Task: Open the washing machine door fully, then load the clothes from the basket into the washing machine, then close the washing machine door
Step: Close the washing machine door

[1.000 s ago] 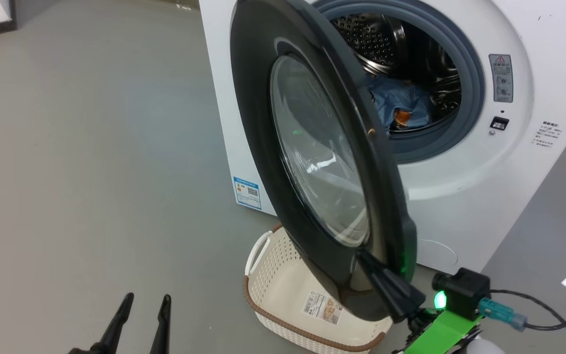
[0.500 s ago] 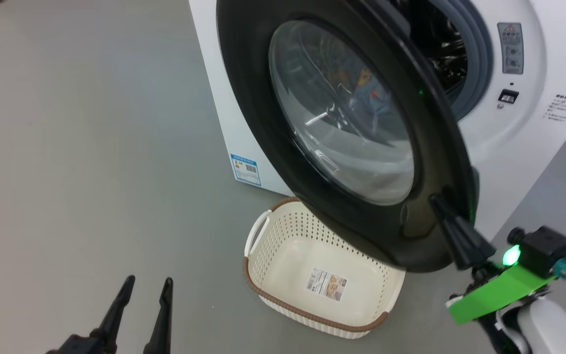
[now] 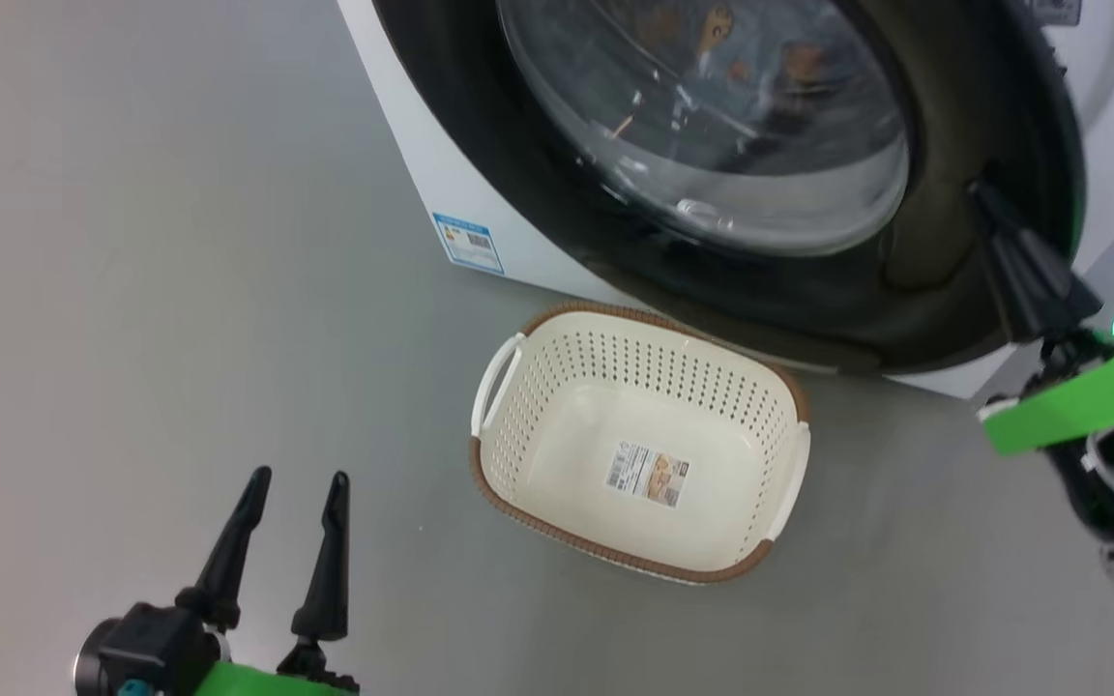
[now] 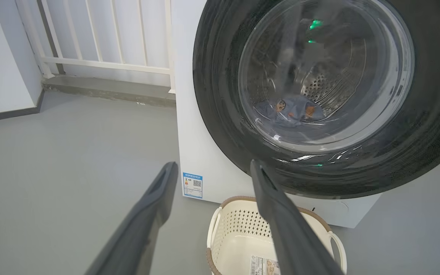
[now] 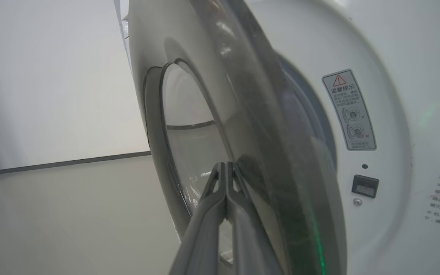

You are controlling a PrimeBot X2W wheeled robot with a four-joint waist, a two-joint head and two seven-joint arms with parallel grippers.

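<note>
The washing machine door [image 3: 963,116] is nearly closed, with your right gripper [image 3: 982,193], jaws closed and empty, against its rim. Your left gripper [image 3: 300,477] gapes empty, near left.

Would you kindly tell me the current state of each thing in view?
Round black-rimmed glass washing machine door: nearly closed, ajar.
Light-blue printed fabric clothes: inside the drum.
Cream-white perforated plastic basket: empty, upright on the floor.
Left hand: open, empty.
Right hand: shut, fingertips against the door.
</note>
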